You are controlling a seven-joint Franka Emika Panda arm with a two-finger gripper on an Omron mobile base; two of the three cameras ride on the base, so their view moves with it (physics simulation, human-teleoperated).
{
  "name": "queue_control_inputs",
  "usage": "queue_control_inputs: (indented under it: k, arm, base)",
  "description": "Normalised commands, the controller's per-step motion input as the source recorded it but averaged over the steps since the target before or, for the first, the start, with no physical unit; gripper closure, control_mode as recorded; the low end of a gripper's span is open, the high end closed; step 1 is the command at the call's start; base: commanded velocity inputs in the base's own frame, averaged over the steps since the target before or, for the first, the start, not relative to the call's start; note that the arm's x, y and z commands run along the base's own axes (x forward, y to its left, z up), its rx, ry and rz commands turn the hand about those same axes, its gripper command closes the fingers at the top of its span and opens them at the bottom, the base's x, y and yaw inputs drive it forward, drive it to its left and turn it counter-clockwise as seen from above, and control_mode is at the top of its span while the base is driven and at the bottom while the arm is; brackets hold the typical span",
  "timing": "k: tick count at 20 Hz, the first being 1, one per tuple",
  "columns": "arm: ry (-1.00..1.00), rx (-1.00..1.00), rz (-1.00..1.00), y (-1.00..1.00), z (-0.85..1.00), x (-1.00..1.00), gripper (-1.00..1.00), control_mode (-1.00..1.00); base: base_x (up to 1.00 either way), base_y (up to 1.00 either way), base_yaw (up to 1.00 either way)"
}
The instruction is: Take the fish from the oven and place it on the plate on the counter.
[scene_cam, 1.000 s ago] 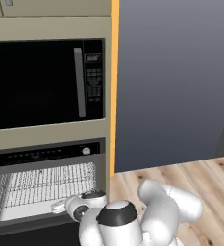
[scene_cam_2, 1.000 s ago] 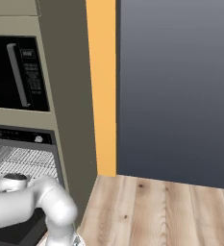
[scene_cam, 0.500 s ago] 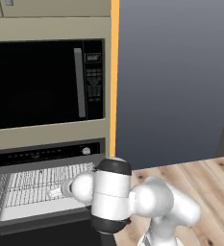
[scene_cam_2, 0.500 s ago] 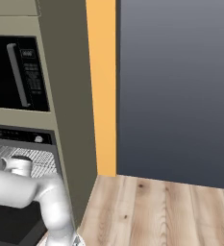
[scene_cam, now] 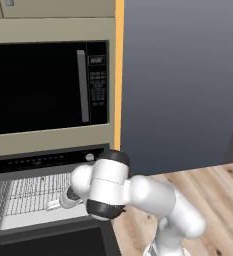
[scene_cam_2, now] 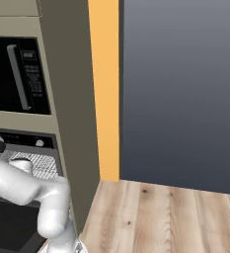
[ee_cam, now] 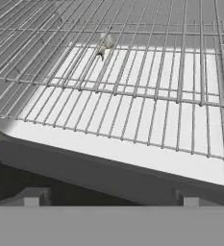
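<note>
The oven [scene_cam: 43,161] stands open below the microwave, its grey wire racks [scene_cam: 28,195] bared. In the hand view the fish [ee_cam: 105,44] is a small pale piece lying on the rack toward the back of the cavity. My gripper [ee_cam: 108,199] hovers at the rack's front edge, well short of the fish. It is open wide with nothing between its fingertips [ee_cam: 31,197]. From the left base view, the gripper [scene_cam: 53,204] is still outside, in front of the oven mouth. The plate and the counter are out of view.
The oven's dark door [scene_cam: 53,242] hangs open below the hand. A black microwave [scene_cam: 43,87] sits above the oven. An orange strip [scene_cam_2: 104,89] and a dark grey wall [scene_cam_2: 180,89] stand to the right, over wooden floor [scene_cam_2: 151,217].
The arm's elbow has swung upward, and the hand has moved a little left and deeper toward the oven rack. The jaws stayed open.
</note>
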Motion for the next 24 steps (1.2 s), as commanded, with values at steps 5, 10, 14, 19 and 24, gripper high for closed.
queue_control_inputs:
  k: [5,10,14,19,24]
  arm:
    - [-0.02,0.00,-0.01,0.09,-0.14,0.01,-1.00,-1.00]
    - [-0.02,0.00,-0.09,0.31,-0.34,0.10,-1.00,-1.00]
    - [-0.10,0.00,-0.07,0.28,-0.67,0.00,-1.00,-1.00]
    - [-0.15,0.00,-0.04,0.20,-0.37,0.00,-1.00,-1.00]
    - [-0.05,0.00,0.00,0.03,-0.46,-0.28,-1.00,-1.00]
  base:
    - [0.00,0.00,0.00]
    - [0.00,0.00,0.00]
    - [0.00,0.00,0.00]
    - [0.00,0.00,0.00]
    - [0.00,0.00,0.00]
